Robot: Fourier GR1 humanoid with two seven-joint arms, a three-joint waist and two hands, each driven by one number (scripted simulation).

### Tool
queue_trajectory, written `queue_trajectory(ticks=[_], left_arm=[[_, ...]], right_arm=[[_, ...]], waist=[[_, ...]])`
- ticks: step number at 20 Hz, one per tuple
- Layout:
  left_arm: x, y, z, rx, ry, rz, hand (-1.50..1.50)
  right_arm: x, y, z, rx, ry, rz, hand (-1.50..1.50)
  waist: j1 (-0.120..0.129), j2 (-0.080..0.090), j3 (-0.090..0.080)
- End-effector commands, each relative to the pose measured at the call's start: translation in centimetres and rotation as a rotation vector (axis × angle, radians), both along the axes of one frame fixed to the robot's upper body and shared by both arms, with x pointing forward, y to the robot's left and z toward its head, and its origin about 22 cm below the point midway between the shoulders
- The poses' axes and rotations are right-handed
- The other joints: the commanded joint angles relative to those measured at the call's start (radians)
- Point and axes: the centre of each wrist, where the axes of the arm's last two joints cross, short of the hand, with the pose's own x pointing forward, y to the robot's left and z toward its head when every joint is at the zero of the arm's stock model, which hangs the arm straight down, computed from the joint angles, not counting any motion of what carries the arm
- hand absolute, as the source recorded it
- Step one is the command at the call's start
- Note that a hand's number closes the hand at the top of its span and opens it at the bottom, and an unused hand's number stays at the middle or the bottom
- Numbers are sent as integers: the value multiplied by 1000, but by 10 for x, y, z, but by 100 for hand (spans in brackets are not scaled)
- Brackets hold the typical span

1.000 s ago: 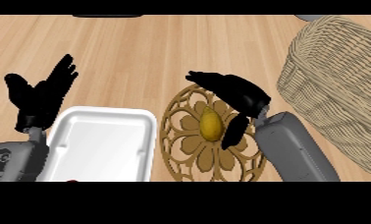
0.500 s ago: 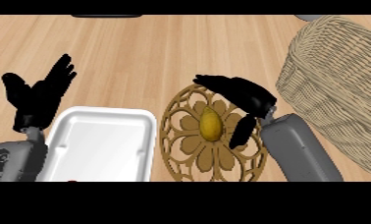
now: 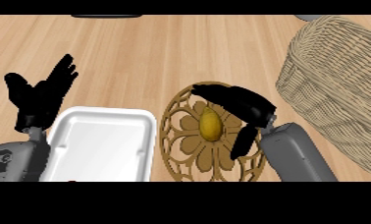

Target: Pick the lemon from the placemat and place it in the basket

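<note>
A yellow lemon [image 3: 210,124] lies at the middle of a round brown cut-out placemat [image 3: 181,144]. My right hand [image 3: 243,105] hangs open just right of and over the lemon, fingers stretched across the mat's far part and thumb pointing down along the lemon's right side, holding nothing. The woven wicker basket [image 3: 326,80] stands at the right. My left hand [image 3: 39,98] rests open at the left edge, fingers up.
A white rectangular tray [image 3: 101,144] sits left of the placemat, near my left forearm. A dark object [image 3: 106,16] lies at the far edge of the wooden counter. Bare wood stretches between the placemat and the far edge.
My right hand has drawn back and down toward the lemon, its fingers now lying over the placemat's far part. The left hand has hardly moved.
</note>
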Motion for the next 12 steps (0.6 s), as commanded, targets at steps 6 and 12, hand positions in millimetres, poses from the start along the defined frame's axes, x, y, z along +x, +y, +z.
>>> queue_trajectory(ticks=[6, 12], left_arm=[[2, -5, 12, -4, -2, 9, 0], [-11, -3, 2, 5, 0, 16, 0]], right_arm=[[-10, 22, -7, -68, -50, -39, -150], [8, 21, -39, -129, -99, 3, 150]], waist=[[1, -1, 0], [7, 0, 0]])
